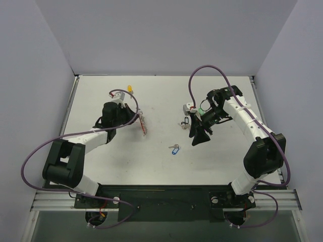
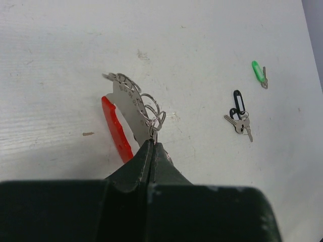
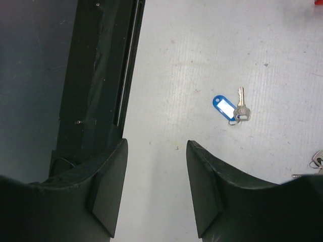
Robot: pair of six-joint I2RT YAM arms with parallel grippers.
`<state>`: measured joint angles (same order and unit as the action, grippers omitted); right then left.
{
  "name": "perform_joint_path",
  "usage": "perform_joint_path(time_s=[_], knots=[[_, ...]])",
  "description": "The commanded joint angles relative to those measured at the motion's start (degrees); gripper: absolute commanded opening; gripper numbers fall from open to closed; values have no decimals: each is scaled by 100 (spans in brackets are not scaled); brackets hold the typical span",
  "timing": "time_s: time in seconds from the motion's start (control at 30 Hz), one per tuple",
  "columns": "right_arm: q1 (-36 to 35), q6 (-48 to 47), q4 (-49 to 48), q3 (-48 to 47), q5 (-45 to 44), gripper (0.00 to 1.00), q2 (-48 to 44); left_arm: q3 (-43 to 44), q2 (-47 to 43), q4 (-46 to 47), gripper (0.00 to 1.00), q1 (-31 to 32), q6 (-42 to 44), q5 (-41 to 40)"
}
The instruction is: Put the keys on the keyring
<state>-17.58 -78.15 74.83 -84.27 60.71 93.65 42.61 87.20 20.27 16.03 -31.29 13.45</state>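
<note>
Now the left gripper (image 2: 152, 147) pinches the keyring (image 2: 132, 108) tight at mid-frame, likely so it sits steady. The right gripper (image 3: 156, 187) is partly open, empty, above the table.

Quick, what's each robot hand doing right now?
Left gripper: closed on the red-and-silver wire keyring.
Right gripper: open, holding nothing.

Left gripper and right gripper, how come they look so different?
The left gripper is pinched shut, while the right gripper is partly open. The left gripper holds the keyring, while the right gripper holds nothing; the blue-tagged key lies in front of it, untouched. Both are black.
</note>
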Motion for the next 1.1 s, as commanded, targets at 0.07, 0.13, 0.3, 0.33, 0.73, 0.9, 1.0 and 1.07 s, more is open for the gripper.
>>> perform_joint_path(time_s=[0.07,0.13,0.3,0.33,0.73,0.9,1.0,1.07], knots=[[36,-157,1509,51,143,46,-75,-595,-256,661,0,-30,-210,123],[27,-157,1517,51,161,46,-75,-894,-370,759,0,-47,-272,61],[27,-157,1517,60,169,46,-75,-1369,-598,777,0,-126,-334,-9],[27,-157,1509,51,169,46,-83,-1387,-616,742,0,-127,-343,-44],[27,-157,1508,60,143,46,-75,-1431,-1352,180,15,-135,-299,-403],[36,-165,1508,42,108,46,-66,-1519,-2399,-558,40,-127,-194,-913],[44,-139,1508,42,99,46,-48,-1519,-3084,-1006,49,-135,-123,-1081],[53,-104,1517,25,82,46,-48,-1475,-3400,-1235,53,-162,-71,-1064]])
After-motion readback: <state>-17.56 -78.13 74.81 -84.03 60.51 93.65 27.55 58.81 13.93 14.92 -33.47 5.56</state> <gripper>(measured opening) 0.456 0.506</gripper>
